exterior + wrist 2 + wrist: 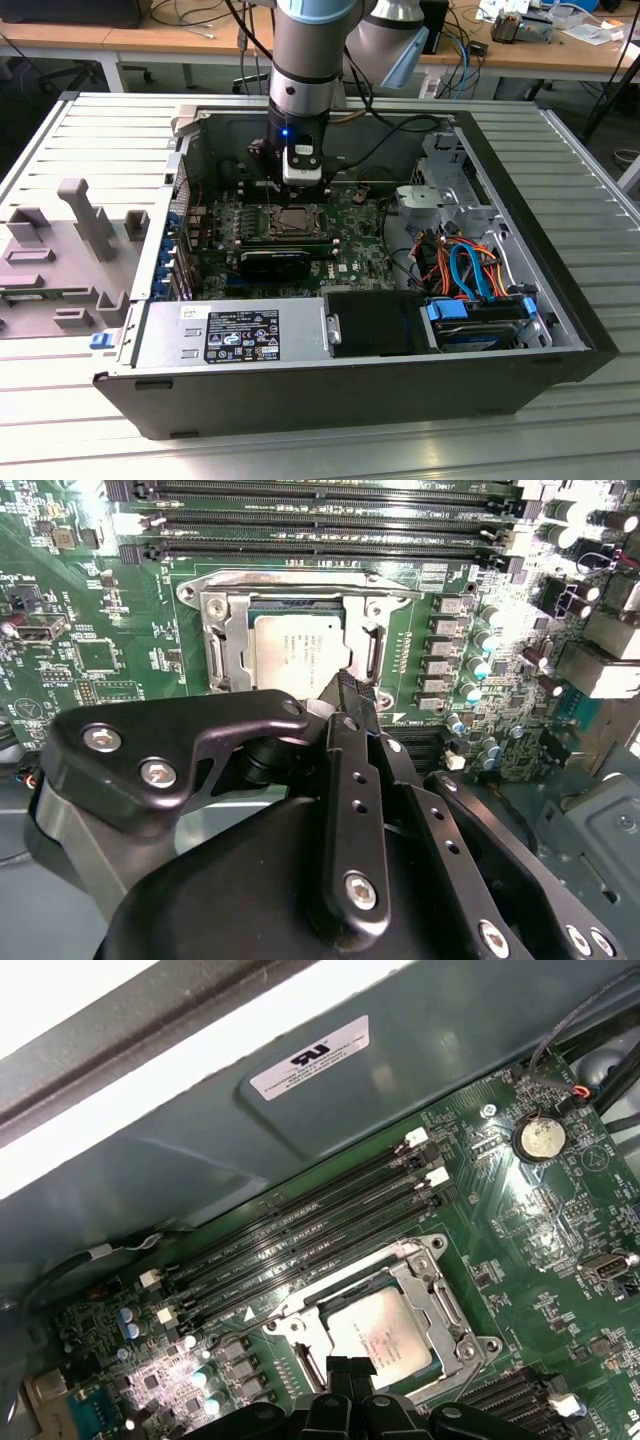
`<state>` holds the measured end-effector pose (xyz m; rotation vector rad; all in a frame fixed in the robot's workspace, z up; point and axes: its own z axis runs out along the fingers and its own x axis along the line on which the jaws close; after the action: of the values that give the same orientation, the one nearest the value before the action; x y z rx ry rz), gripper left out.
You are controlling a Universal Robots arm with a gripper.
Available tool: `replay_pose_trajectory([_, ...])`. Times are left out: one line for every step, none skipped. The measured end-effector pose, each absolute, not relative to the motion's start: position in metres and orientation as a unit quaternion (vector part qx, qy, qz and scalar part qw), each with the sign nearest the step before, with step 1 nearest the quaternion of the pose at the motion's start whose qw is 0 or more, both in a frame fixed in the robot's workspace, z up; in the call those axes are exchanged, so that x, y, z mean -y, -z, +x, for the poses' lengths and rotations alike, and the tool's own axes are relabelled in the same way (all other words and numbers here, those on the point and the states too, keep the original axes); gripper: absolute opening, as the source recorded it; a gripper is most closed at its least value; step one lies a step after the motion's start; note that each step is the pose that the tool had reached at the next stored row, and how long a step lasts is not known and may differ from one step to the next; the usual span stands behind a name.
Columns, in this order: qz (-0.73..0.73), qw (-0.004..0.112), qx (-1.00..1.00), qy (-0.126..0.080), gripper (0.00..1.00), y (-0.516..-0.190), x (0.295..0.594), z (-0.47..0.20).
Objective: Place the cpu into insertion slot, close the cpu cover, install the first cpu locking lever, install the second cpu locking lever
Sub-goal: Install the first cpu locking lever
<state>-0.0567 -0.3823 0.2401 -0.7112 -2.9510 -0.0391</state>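
The cpu [300,650] lies flat, silver top up, in the insertion slot [297,222] near the centre of the exterior view, and the cpu cover [228,645] appears to lie down around it as a frame. The gripper [345,685] is pinched together on nothing, its tips at one edge of the cpu in both wrist views. Long black memory slots [300,1225] run beside the socket on the green motherboard [365,245] inside the open computer case [560,260].
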Motion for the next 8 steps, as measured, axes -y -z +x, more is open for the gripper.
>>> replay_pose_trajectory([-0.232, 0.053, 0.971, 0.013, 0.11, -0.2401, 0.3823, -0.0567])
replay_pose_trajectory([-0.231, 0.053, 0.971, 0.013, 0.11, -0.2401, 0.3822, -0.0567])
replay_pose_trajectory([-0.229, 0.053, 0.972, 0.013, 0.11, -0.2401, 0.3822, -0.0567])
replay_pose_trajectory([-0.227, 0.053, 0.972, 0.013, 0.11, -0.2401, 0.3822, -0.0567])
replay_pose_trajectory([-0.225, 0.053, 0.973, 0.012, 0.11, -0.2401, 0.3822, -0.0567])
replay_pose_trajectory([-0.222, 0.053, 0.974, 0.012, 0.11, -0.2401, 0.3823, -0.0567])
replay_pose_trajectory([-0.22, 0.053, 0.974, 0.012, 0.11, -0.2401, 0.3822, -0.0567])
replay_pose_trajectory([-0.219, 0.053, 0.974, 0.012, 0.11, -0.2401, 0.3822, -0.0567])
